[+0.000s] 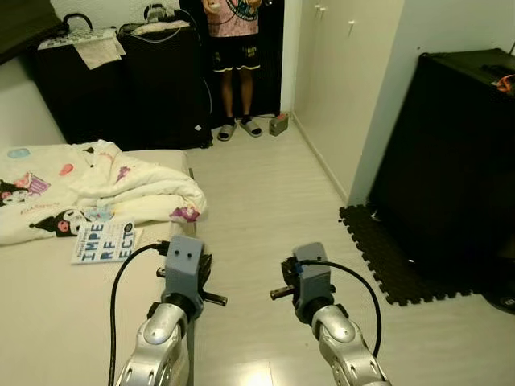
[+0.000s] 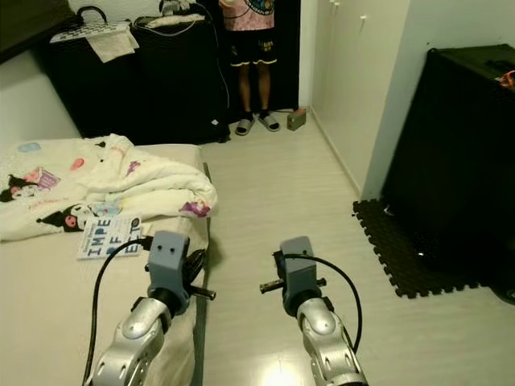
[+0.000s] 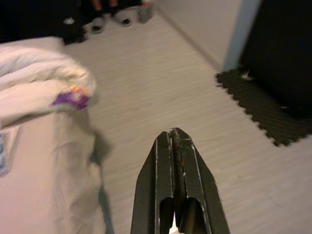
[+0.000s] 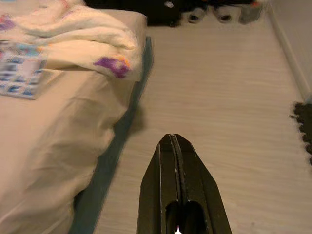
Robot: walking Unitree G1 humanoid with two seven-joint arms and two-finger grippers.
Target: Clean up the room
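tidy-up barely begun, by the look of it: crumpled blanket (image 1: pixel 96 189) heaped across the bed (image 1: pixel 48 322) at 10 o'clock, long axis roughly 9-to-3, its bunched end pointing toward the floor edge. book (image 1: pixel 105 242) flat beside it, spine running 12-to-6. left gripper (image 3: pixel 175 141) clenched, empty, over the bed edge. right gripper (image 4: pixel 174 146) clenched, empty, over bare floor. person (image 1: pixel 235 48) stands at 12 o'clock. foam mat (image 1: pixel 386 249) at 3 o'clock.
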